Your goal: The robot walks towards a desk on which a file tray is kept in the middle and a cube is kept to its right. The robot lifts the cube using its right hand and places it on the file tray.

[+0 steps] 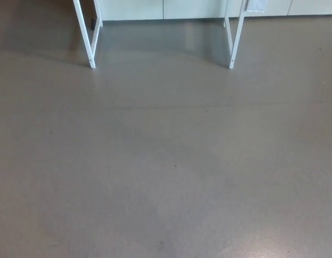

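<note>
- Cube and file tray lie outside the frame, so their places cannot be told; neither hand shows, so its hold is unknown.
- Nearest, bare grey floor (166, 177) fills the view.
- Farther, one white desk leg (86, 43) at 11 o'clock, a second leg (235, 43) at 1 o'clock, probably the target desk.
- Walk unfinished; lifting and placing remain.

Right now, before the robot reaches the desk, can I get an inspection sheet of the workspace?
Surface: grey floor; desk top out of frame.
Job's things: file tray and cube not seen; only one white desk leg and a second desk leg.
Clutter: nothing seen.
Hands: left hand and right hand not in view.
Cables: nothing seen.
Surroundings: white cabinet fronts behind the desk.
</note>
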Controlling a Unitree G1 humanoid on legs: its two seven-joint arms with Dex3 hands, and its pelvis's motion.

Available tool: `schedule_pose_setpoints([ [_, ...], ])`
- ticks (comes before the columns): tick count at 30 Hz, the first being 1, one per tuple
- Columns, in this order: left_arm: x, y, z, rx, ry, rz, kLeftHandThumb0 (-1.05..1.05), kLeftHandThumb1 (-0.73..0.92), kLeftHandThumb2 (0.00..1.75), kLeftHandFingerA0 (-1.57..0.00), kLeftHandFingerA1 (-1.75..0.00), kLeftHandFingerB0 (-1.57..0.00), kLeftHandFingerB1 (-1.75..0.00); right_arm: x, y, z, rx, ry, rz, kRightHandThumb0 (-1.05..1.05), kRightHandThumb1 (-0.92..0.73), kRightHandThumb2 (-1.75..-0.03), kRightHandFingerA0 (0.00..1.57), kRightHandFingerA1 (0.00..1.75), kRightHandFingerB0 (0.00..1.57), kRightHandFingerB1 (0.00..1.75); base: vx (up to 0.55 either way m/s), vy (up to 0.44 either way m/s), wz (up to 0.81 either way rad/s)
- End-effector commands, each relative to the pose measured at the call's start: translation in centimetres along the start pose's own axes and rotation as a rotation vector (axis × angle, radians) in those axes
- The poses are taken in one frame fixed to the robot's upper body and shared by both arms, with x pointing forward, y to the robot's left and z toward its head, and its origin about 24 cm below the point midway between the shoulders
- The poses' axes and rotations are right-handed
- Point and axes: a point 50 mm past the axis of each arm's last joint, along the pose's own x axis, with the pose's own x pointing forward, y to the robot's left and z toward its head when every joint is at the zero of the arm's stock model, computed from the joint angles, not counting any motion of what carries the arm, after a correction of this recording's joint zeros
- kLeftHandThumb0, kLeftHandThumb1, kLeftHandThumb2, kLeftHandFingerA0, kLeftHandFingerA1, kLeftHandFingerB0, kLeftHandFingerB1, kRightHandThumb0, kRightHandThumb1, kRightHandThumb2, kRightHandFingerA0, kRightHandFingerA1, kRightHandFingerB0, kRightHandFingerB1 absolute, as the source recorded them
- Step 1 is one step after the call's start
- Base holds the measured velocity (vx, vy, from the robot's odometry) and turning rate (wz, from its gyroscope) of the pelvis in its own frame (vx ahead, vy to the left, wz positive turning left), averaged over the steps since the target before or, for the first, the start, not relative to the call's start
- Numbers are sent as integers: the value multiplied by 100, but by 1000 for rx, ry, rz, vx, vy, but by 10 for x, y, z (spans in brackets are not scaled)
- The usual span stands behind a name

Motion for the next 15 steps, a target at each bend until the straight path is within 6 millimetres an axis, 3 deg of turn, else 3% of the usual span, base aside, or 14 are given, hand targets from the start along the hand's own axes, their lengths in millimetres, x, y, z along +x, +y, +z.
schedule_pose_setpoints([
  [1,5,33,16,-171,-8,74,-80,58,79,-32,-86,-26,-72,-3,25,-9,-349,69,83,-31,-39,-92,4,52,0,47,0,0,0],
  [2,5,30,16,-132,-1,38,-82,59,78,-27,-84,-23,-73,-2,21,-13,-290,71,75,-28,-37,-89,4,51,0,48,-85,21,-10],
  [3,5,28,16,-129,-17,15,-41,33,104,-23,-67,-13,-60,0,18,-17,-209,65,29,-28,-34,-88,4,52,0,48,14,9,-25],
  [4,5,27,18,-112,-35,-2,-76,61,80,-21,-79,-18,-68,2,14,-16,-225,85,17,-31,-37,-91,4,52,0,49,-7,16,-47],
  [5,4,24,17,-106,-55,-30,-82,50,108,-8,-65,-17,-65,3,10,-13,-279,100,-3,-66,-45,-75,21,49,7,37,-9,6,-17],
  [7,4,23,17,-118,-60,-35,-84,52,108,-12,-67,-17,-65,3,6,-12,-253,77,-7,-65,-45,-76,27,51,7,37,21,-35,-3],
  [8,5,19,19,-139,-61,-50,-84,62,90,-18,-76,-12,-66,1,1,-8,-268,65,-1,-34,-35,-92,3,52,0,49,31,-113,-8],
  [9,6,16,21,-167,-63,-59,-84,62,90,-18,-76,-12,-66,2,-2,-7,-264,63,7,-34,-35,-92,3,52,0,49,41,-147,4],
  [10,7,12,24,-174,-79,-83,-84,65,79,-4,-83,-13,-73,2,-4,-7,-254,56,14,-62,-42,-74,6,40,9,30,-74,-163,6],
  [11,9,7,30,-179,-85,-89,-80,49,108,-14,-68,-14,-64,3,-6,-4,-120,45,60,-46,-35,-76,1,46,1,34,83,-166,9],
  [12,9,7,33,-201,-94,-103,-87,49,93,-17,-78,-9,-68,1,-8,-3,-76,4,72,-52,-44,-67,7,43,7,29,100,-203,13],
  [13,9,6,34,-203,-95,-104,-87,49,93,-17,-78,-9,-68,1,-8,-2,-70,2,74,-52,-44,-67,7,43,7,29,124,-264,24],
  [14,8,6,36,-147,-132,-126,-85,64,79,0,-85,-11,-75,0,-14,-2,-71,12,50,-45,-52,-57,8,36,8,25,147,-378,-64],
  [15,8,6,37,-124,-148,-137,-85,64,79,0,-85,-11,-75,-1,-17,-2,-71,15,40,-45,-52,-57,8,36,8,25,121,-10,16],
])
